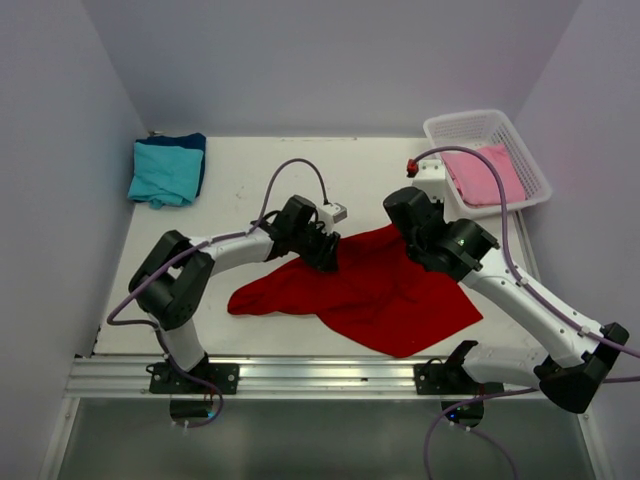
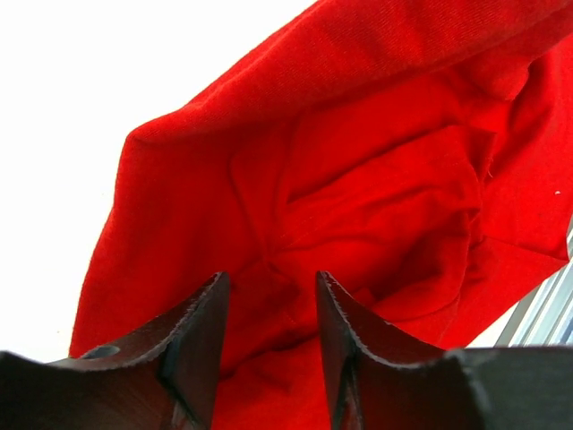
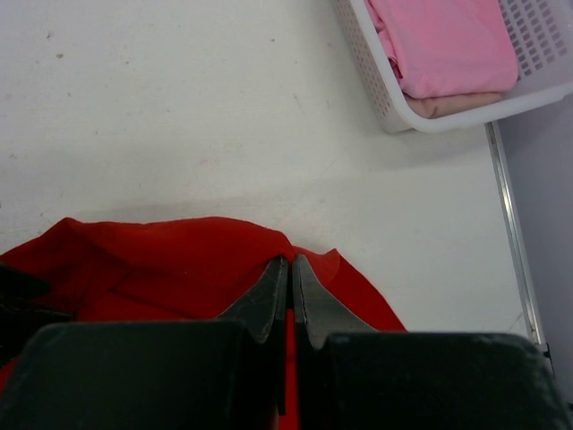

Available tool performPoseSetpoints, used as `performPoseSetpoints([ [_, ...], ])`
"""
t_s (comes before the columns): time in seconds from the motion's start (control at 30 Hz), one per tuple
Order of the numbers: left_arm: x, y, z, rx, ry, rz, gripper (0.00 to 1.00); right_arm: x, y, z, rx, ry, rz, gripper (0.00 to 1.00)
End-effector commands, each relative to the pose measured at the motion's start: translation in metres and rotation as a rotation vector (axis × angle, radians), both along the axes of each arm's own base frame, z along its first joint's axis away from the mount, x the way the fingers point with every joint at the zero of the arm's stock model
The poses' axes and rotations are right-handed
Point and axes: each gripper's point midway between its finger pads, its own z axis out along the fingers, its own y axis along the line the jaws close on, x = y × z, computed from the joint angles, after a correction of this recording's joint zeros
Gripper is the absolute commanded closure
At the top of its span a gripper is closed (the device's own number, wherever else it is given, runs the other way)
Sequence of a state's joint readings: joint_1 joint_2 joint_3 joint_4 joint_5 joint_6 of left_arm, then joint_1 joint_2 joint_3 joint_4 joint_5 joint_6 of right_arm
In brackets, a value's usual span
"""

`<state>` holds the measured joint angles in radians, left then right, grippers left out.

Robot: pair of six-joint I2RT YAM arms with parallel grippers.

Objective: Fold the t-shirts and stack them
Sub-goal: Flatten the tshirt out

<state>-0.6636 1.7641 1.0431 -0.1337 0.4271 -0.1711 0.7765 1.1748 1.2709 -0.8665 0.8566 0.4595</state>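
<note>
Right wrist view: right gripper (image 3: 289, 262) pinches the red t-shirt (image 3: 152, 260) tight; left gripper (image 2: 270, 283) sits half-spread against the cloth, its hold unclear.

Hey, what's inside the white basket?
A folded pink t-shirt lies in the white basket, over a paler beige layer. Anything beneath is covered.

Matt red cloth t-shirt (image 1: 380, 300), white plastic basket (image 3: 372, 72).
</note>
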Motion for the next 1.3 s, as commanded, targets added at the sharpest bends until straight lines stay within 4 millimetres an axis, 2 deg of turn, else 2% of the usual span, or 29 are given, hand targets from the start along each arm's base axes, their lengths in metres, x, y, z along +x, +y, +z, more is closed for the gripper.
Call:
performPoseSetpoints([
  [0.0,0.008,-0.014,0.011,-0.044,-0.04,-0.044,0.52,0.001,-0.003,0.012,0.049,-0.051,-0.022,1.0],
  [0.2,0.004,-0.013,-0.001,-0.026,-0.007,-0.051,0.48,0.0,-0.004,0.011,0.049,-0.048,-0.024,1.0],
  [0.37,0.006,-0.012,-0.008,-0.009,0.007,-0.044,0.5,-0.001,-0.004,0.012,0.054,-0.051,-0.021,1.0],
  [0.4,0.006,-0.013,-0.008,-0.008,0.008,-0.043,0.53,-0.001,-0.005,0.012,0.055,-0.053,-0.022,1.0],
  [0.5,0.007,-0.013,-0.01,-0.009,0.013,-0.039,0.69,-0.002,-0.005,0.012,0.055,-0.055,-0.023,1.0],
  [0.53,0.006,-0.014,-0.01,-0.007,0.017,-0.04,0.81,-0.002,-0.006,0.013,0.057,-0.057,-0.025,1.0],
  [0.63,0.008,-0.014,-0.008,-0.01,0.016,-0.027,1.0,-0.002,-0.006,0.013,0.055,-0.056,-0.023,1.0],
  [0.7,0.008,-0.013,-0.002,-0.016,0.015,-0.013,1.0,-0.002,-0.007,0.012,0.052,-0.054,-0.025,1.0],
  [0.77,0.011,-0.013,0.014,-0.03,-0.016,0.006,1.0,-0.002,-0.007,0.012,0.05,-0.054,-0.025,1.0],
  [0.8,0.012,-0.014,0.034,-0.051,-0.048,0.018,1.0,-0.002,-0.007,0.012,0.05,-0.056,-0.026,1.0],
  [0.87,0.016,-0.012,0.055,-0.053,-0.101,0.055,1.0,-0.002,-0.007,0.012,0.05,-0.056,-0.028,1.0],
  [0.9,0.017,-0.012,0.084,-0.083,-0.15,0.072,1.0,-0.002,-0.008,0.012,0.048,-0.056,-0.03,1.0],
  [0.97,0.02,-0.007,0.11,-0.096,-0.206,0.122,1.0,-0.002,-0.007,0.011,0.046,-0.056,-0.029,1.0],
  [1.0,0.02,-0.002,0.137,-0.122,-0.25,0.144,1.0,-0.001,-0.008,0.011,0.042,-0.056,-0.031,1.0],
  [1.07,0.024,0.007,0.162,-0.136,-0.304,0.2,1.0,-0.001,-0.007,0.011,0.044,-0.055,-0.03,1.0],
  [1.1,0.022,0.013,0.182,-0.155,-0.338,0.219,1.0,0.0,-0.007,0.01,0.042,-0.053,-0.031,1.0],
  [1.17,0.023,0.023,0.2,-0.155,-0.377,0.267,1.0,0.0,-0.007,0.011,0.047,-0.055,-0.031,1.0],
  [1.2,0.021,0.029,0.216,-0.167,-0.401,0.283,1.0,0.001,-0.006,0.01,0.043,-0.052,-0.029,1.0],
  [1.27,0.023,0.039,0.229,-0.16,-0.427,0.335,1.0,0.001,-0.006,0.01,0.046,-0.053,-0.031,1.0],
])
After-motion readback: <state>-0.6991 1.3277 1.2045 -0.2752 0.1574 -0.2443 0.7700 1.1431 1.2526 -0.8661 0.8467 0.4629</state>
